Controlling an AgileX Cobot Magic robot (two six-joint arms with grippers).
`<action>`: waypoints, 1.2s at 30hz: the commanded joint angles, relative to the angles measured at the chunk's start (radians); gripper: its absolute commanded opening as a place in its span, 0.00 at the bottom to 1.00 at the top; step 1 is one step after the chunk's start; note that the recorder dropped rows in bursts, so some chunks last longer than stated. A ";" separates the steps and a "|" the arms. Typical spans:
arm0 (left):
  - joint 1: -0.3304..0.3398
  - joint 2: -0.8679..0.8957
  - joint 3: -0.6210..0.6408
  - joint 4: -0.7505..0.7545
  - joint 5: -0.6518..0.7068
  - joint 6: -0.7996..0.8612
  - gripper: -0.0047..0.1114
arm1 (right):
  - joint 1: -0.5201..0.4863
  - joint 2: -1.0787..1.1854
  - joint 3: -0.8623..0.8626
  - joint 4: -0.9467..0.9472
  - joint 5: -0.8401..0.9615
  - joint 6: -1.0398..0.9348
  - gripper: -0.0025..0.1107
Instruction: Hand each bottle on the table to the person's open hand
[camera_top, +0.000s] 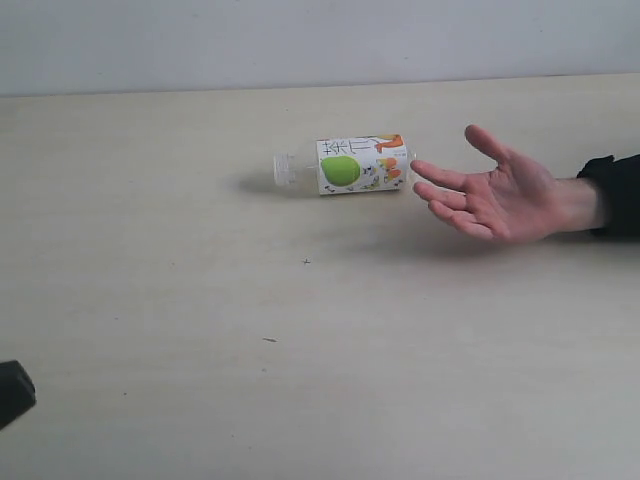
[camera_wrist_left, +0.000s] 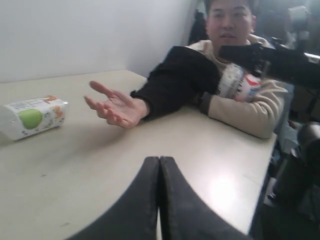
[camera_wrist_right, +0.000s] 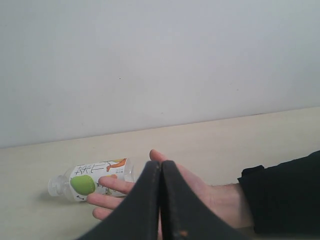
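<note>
1. Closest in, black fingers fill both wrist views: the left gripper (camera_wrist_left: 159, 159) has its jaws pressed flat together with nothing between them, and the right gripper (camera_wrist_right: 160, 163) is closed the same way, empty
2. From the exterior view, only a black robot part (camera_top: 14, 392) pokes in at the lower left corner
3. One bottle (camera_top: 355, 165), with the green apple and orange label, lies on its side on the table (camera_top: 300, 380), in the upper middle of the frame, cap end pointing left
4. The person's open hand (camera_top: 500, 195) reaches in from the right edge, palm up, fingers spread, fingertips just beside the bottle's base; whether they touch I cannot tell
</note>
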 joint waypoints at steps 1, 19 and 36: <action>-0.001 -0.004 0.001 0.001 0.265 -0.071 0.04 | -0.004 -0.003 0.004 0.002 -0.002 0.001 0.02; -0.001 0.251 -0.333 0.001 0.632 -0.014 0.04 | -0.004 -0.003 0.004 0.002 -0.002 0.001 0.02; 0.415 1.488 -1.434 -0.926 0.606 1.719 0.04 | -0.004 -0.003 0.004 0.002 -0.002 0.001 0.02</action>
